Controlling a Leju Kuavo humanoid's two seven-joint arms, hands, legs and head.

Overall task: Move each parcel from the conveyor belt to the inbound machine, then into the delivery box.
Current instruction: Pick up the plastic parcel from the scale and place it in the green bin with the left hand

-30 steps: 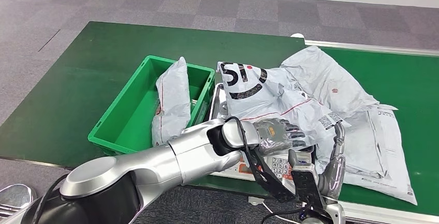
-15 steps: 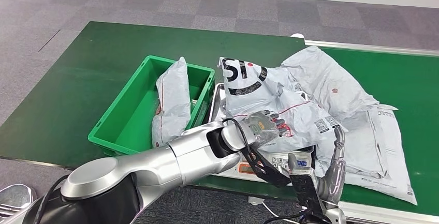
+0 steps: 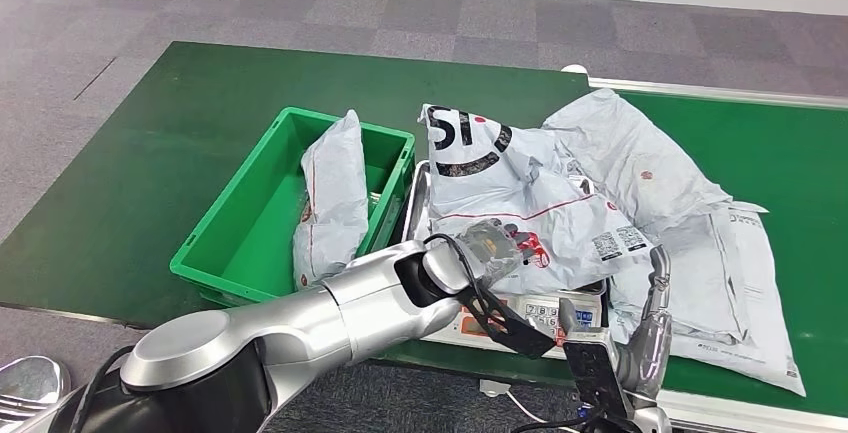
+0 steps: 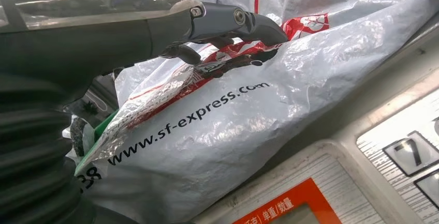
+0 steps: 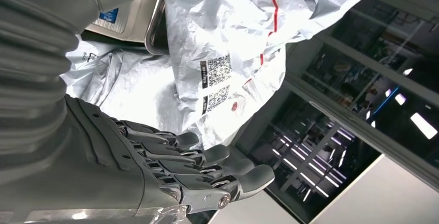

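My left hand (image 3: pixel 492 245) rests on a white plastic parcel (image 3: pixel 520 193) printed with black letters and red lines. The parcel rests on the steel plate of the inbound machine (image 3: pixel 528 315). In the left wrist view the dark fingers (image 4: pixel 228 19) rest on the crinkled parcel (image 4: pixel 248 110) above the machine's keypad (image 4: pixel 404 157). My right hand (image 3: pixel 648 323) stands open at the machine's right side, fingers straight and pointing away from me, holding nothing. In the right wrist view, that hand (image 5: pixel 171 167) is apart from the parcel (image 5: pixel 228 43). The green delivery box (image 3: pixel 235 228) left of the machine holds one white parcel (image 3: pixel 332 193) standing on end.
Two more white parcels lie on the green conveyor belt (image 3: pixel 790 153) to the right: one crumpled (image 3: pixel 640 158), one flat (image 3: pixel 730 283) near the front edge. The green table (image 3: pixel 150 153) spreads left of the box. Grey carpet lies beyond.
My left hand has moved down and a little left with the parcel, drawing it off the machine's keypad. The right hand has kept still and stays open.
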